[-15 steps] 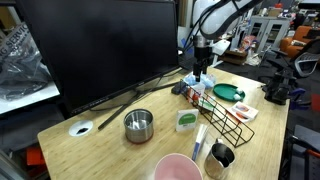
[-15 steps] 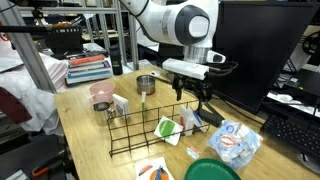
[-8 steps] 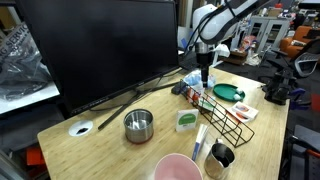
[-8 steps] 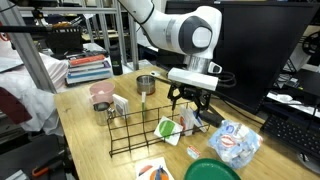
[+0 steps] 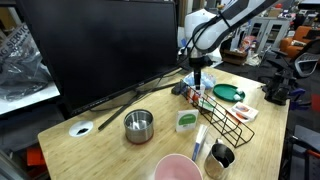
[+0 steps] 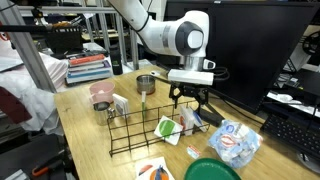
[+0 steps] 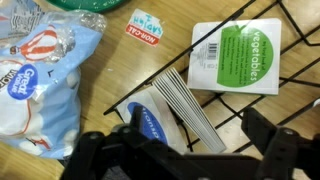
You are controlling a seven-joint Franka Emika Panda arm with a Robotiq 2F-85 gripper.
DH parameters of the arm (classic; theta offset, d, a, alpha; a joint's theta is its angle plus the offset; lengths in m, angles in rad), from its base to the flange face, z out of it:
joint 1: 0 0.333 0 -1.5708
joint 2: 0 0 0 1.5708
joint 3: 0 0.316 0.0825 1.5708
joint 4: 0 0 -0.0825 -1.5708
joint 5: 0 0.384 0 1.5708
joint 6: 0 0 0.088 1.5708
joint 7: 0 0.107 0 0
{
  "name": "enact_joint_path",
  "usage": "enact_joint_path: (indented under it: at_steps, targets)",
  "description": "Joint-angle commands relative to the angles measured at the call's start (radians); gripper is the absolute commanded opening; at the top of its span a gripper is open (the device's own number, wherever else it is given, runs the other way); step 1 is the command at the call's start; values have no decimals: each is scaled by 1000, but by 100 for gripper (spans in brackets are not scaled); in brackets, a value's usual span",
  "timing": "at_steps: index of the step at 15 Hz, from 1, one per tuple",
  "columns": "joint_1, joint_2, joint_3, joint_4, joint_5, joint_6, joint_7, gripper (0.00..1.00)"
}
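Blue-and-white packet [image 5: 196,84] lies on the pale wooden counter [image 5: 110,150] at the end of a black wire rack [image 5: 228,115]. In an exterior view it sits to one side of the end effector [image 5: 198,72], whose jaws stand apart and hold nothing. A round steel bowl [image 5: 138,125], a pink bowl [image 5: 178,168], a green plate [image 5: 225,93] and a large dark monitor [image 5: 100,50] stand around them.

In an exterior view, the end effector [image 6: 187,98] hangs just above a corner of the wire rack [image 6: 135,135]. A crinkled clear plastic bag [image 6: 235,142] lies near.

In the wrist view, the glossy packet [image 7: 160,122] shows left of the dark fingers [image 7: 90,155], apart from a ridged grey piece [image 7: 190,105]. Thin rack wires cross over a flat green-and-white vegetable board book [image 7: 238,57].
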State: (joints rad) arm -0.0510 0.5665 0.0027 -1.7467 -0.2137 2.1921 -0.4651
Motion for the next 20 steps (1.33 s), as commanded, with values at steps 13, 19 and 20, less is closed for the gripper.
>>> enact_joint_path:
  at_steps: [13,19,20]
  targets:
    - [2,71,4,64,-31,11,11,64]
    - [-5,83,2,70,-28,5,13,20]
    - [-7,82,3,68,-25,8,12,13]
